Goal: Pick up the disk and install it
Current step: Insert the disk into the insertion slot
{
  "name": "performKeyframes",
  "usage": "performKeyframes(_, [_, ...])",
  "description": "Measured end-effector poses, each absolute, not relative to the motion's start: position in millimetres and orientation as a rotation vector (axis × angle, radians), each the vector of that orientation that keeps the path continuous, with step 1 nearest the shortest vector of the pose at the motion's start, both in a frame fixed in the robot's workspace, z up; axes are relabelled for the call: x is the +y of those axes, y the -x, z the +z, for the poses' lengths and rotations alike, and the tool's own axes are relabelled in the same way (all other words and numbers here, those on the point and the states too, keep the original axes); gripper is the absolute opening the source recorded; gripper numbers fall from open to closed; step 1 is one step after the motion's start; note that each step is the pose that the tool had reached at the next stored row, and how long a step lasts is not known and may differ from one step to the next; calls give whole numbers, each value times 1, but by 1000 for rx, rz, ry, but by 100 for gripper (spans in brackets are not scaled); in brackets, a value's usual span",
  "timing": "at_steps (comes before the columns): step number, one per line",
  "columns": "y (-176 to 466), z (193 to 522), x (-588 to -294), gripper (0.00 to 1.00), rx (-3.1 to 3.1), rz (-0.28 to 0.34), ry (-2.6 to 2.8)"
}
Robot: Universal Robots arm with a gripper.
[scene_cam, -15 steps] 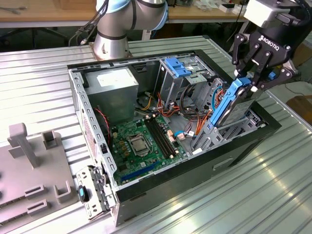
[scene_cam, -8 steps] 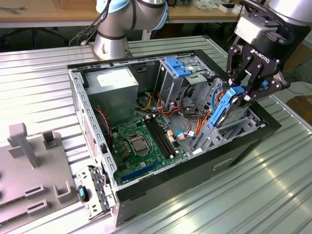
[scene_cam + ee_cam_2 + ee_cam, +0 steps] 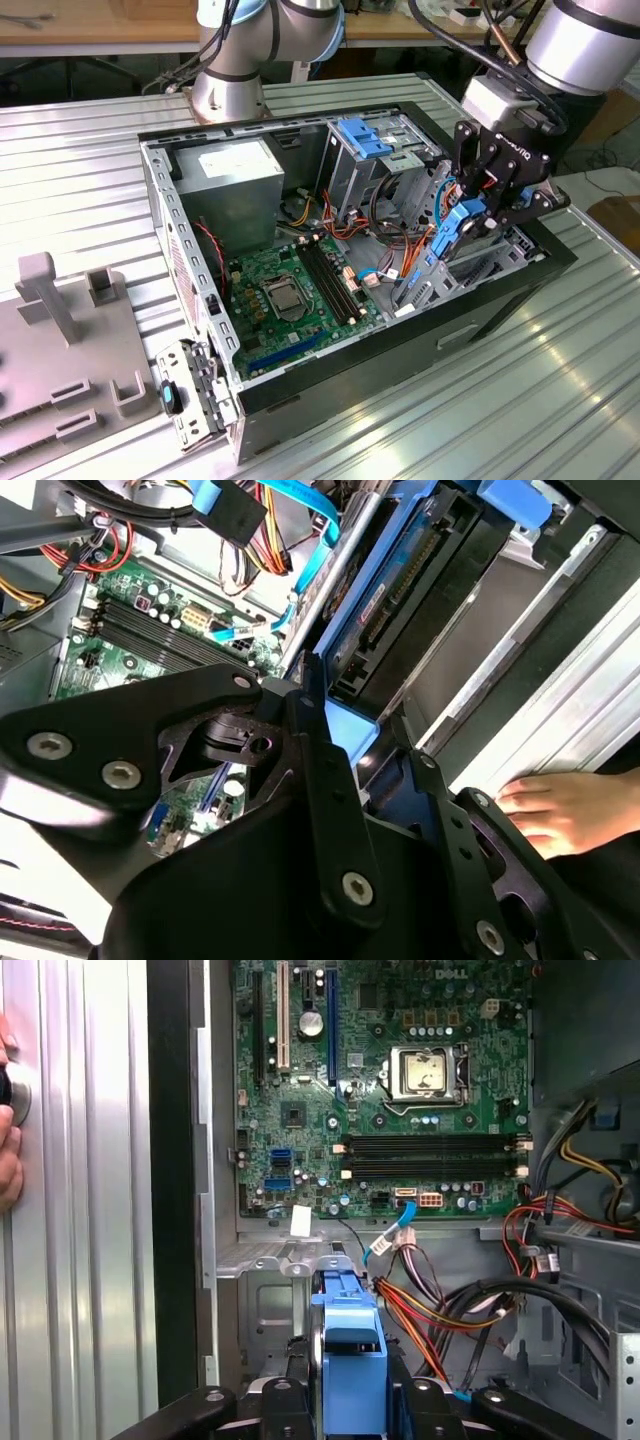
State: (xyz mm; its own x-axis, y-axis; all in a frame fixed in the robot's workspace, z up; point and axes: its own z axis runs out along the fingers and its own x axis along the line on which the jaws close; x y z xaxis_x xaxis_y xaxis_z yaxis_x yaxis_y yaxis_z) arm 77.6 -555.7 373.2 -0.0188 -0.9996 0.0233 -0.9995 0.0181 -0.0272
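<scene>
The disk (image 3: 455, 228) hangs edge-on over the open computer case's (image 3: 300, 375) corner at the exterior view's right, its blue side rails showing. My gripper (image 3: 478, 205) is shut on it from above. In the first wrist view the disk's blue rail (image 3: 348, 1360) stands between the two black fingers (image 3: 288, 1400), above a metal bay floor beside the motherboard (image 3: 400, 1110). In the second wrist view the dark disk body (image 3: 400, 600) with its blue rail runs away from my gripper (image 3: 365, 755), close along the case's side wall.
A grey power-supply box (image 3: 235, 175) and a metal cage with a blue tab (image 3: 365, 140) sit at the case's back. Loose red, orange and blue cables (image 3: 385, 250) lie beside the bay. A person's hand (image 3: 565, 810) rests on the ribbed table near the case. A grey fixture (image 3: 60, 300) stands at the exterior view's left.
</scene>
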Motion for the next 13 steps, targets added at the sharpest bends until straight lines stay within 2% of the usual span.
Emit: performKeyframes(13, [-78,360,-557,37,2238,-53,2197])
